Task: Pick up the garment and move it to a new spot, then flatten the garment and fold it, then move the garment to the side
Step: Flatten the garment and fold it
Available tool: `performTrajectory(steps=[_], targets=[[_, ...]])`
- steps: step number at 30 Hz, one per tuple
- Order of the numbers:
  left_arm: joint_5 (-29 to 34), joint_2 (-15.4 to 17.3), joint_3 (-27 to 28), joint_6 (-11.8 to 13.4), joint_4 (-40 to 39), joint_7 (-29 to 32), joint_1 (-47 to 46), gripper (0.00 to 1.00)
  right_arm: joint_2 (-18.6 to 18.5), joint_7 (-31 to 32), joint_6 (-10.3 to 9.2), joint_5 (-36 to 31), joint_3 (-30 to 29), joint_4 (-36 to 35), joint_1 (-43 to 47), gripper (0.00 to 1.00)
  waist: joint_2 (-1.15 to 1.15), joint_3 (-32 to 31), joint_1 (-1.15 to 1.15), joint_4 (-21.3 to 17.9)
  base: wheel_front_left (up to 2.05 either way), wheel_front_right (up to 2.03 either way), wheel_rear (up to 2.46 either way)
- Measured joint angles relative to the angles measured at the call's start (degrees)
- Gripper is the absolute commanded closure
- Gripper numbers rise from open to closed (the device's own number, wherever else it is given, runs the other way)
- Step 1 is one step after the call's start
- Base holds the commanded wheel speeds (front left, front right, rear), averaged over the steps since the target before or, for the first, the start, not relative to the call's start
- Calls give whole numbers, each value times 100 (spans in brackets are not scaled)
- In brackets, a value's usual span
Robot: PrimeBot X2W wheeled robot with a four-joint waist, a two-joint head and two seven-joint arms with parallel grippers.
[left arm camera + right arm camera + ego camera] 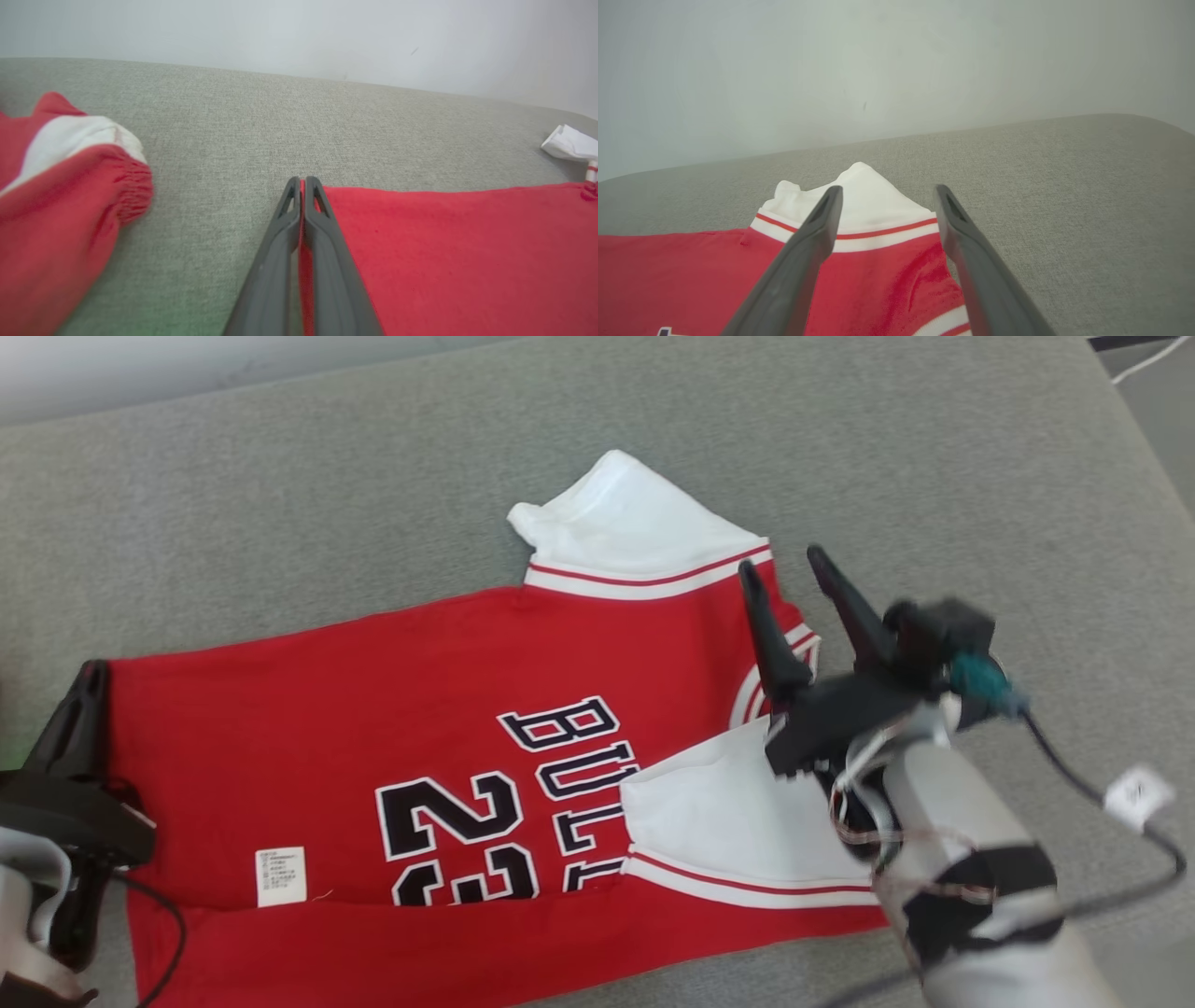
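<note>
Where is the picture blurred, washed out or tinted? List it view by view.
Head view: even soft light, right pincer slightly smeared. Left wrist view: left pincer, shut on the jersey, sharp; red cloth at left blurred; green tint at the bottom edge. Right wrist view: hazy, wall washed out.

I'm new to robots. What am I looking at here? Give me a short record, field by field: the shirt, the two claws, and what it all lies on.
Garment: red jersey, spread out, printed side up
Sleeves: white sleeves, both at the jersey's right end
Surface: grey padded surface
Left gripper: shut on the jersey's left edge
Right gripper: open, over the jersey's sleeve end, holding nothing
Also there: red-and-white cloth, apart from the jersey, seen from the left wrist
</note>
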Motion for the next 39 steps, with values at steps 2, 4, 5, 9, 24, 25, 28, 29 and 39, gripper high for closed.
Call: performTrajectory(steps=[2,4,5,9,24,25,28,29,39], targets=[[30,-37,-40,18,-115,-35,-5,100,-18,159,0,157,20,357,-352,0,0,22,0,71,0,0,0],[37,-67,-66,48,-225,-64,-5,100,-52,187,0,297,19,680,-705,0,0,49,0,148,0,0,0],[47,-78,-71,54,-277,-69,-4,100,-71,264,0,316,47,877,-887,0,0,64,0,186,0,0,0],[70,-134,-134,100,-485,-88,2,100,-105,345,0,411,243,1514,-1538,0,0,135,0,342,0,0,0],[96,-328,-344,160,-990,-88,-53,100,-122,896,0,654,690,3666,-3283,0,0,524,0,844,0,0,0],[97,-335,-353,160,-1020,-90,-69,100,-121,891,0,661,700,3760,-3360,0,0,562,0,871,0,0,0],[109,-372,-393,178,-1087,-110,-111,100,-120,877,0,677,737,4036,-3555,0,0,675,0,949,0,0,0],[112,-383,-403,179,-1107,-111,-129,100,-118,879,0,686,738,4116,-3614,0,0,711,0,975,0,0,0],[112,-423,-476,193,-1191,-131,-294,100,-97,905,0,708,825,4523,-3885,100,-1,988,-1,1147,0,0,0]])
